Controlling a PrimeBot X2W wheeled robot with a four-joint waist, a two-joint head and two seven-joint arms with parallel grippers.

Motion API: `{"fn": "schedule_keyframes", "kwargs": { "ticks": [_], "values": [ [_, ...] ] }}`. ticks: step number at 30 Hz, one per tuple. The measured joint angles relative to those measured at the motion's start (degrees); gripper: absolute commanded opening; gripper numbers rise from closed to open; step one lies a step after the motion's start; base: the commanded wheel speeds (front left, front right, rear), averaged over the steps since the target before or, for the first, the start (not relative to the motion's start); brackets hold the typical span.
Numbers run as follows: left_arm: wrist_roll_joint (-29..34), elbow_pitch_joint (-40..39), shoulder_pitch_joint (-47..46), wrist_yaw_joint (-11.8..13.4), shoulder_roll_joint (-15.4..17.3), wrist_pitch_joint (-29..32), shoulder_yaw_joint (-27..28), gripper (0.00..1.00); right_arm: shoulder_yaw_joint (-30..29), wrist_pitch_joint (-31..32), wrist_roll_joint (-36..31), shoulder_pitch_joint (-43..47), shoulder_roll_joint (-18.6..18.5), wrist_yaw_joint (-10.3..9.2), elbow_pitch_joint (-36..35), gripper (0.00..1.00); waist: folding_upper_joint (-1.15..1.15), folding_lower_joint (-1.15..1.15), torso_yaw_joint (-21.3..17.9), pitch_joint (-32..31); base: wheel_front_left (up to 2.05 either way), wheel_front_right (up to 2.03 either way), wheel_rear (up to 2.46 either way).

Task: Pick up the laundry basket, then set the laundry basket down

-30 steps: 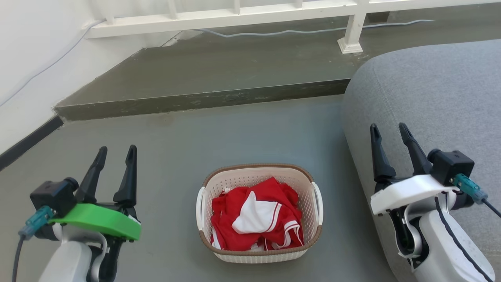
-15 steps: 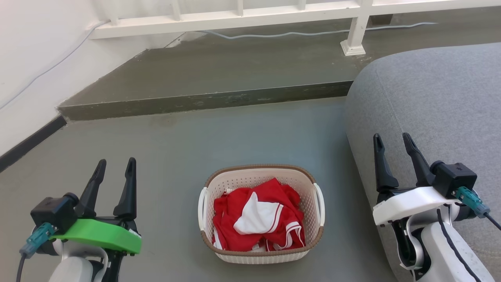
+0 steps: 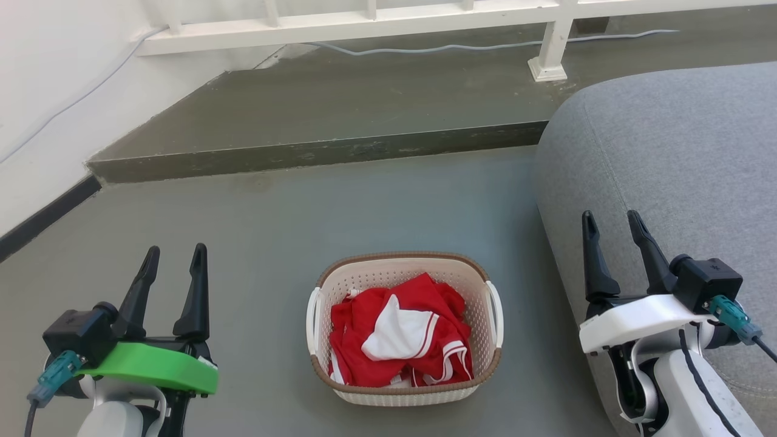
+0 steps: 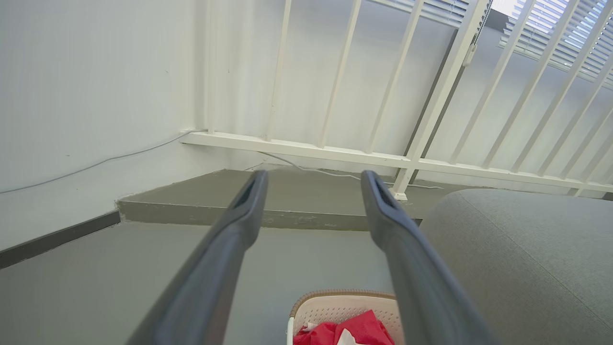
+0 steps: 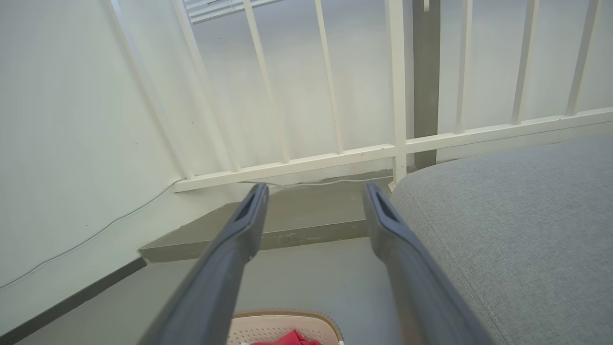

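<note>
Grey floor (image 3: 364, 206) carries the basket (image 3: 403, 393) between left tool (image 3: 176, 247) and right tool (image 3: 610, 213), both open and empty; an uneven lift could tip it, spilling clothes (image 3: 400, 334).

1. Even daylight is bright; the head view is sharp, shadows on the floor (image 3: 255, 243) faint.
2. The blinds (image 4: 550, 33) glare white at the left wrist view's upper right.
3. Wrist views splay and curve the railing (image 5: 335, 160) bars; fingers (image 4: 210, 278) soften near the lens.

no readable text, labels or numbers
</note>
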Motion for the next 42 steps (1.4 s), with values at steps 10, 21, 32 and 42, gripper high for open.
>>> {"fn": "schedule_keyframes", "kwargs": {
  "ticks": [10,21,32,42],
  "values": [
    [1.2,-0.1,0.9,-0.6,-0.6,0.0,0.7,1.0,-0.5,0.0,-0.8,1.0,0.3,0.67,-0.2,1.0,0.0,0.0,0.1,0.1,0.0,0.0,0.0],
    [1.3,2.4,2.0,-0.8,-2.6,0.3,0.2,0.0,-0.4,0.1,-1.3,2.7,1.1,0.79,2.5,0.0,0.0,0.0,0.1,0.2,0.0,0.0,0.0],
    [-5.7,3.4,2.3,-0.8,-3.4,2.0,0.9,0.0,-1.2,0.9,5.9,3.5,1.8,1.89,2.5,0.0,0.0,0.0,0.4,0.0,0.0,0.0,0.0],
    [-11.8,3.7,2.3,-0.8,-3.7,4.0,2.5,0.0,-3.4,3.0,14.5,3.5,2.1,2.97,2.5,0.0,0.0,0.0,0.6,-0.2,0.0,0.0,0.0]
  ]
}}
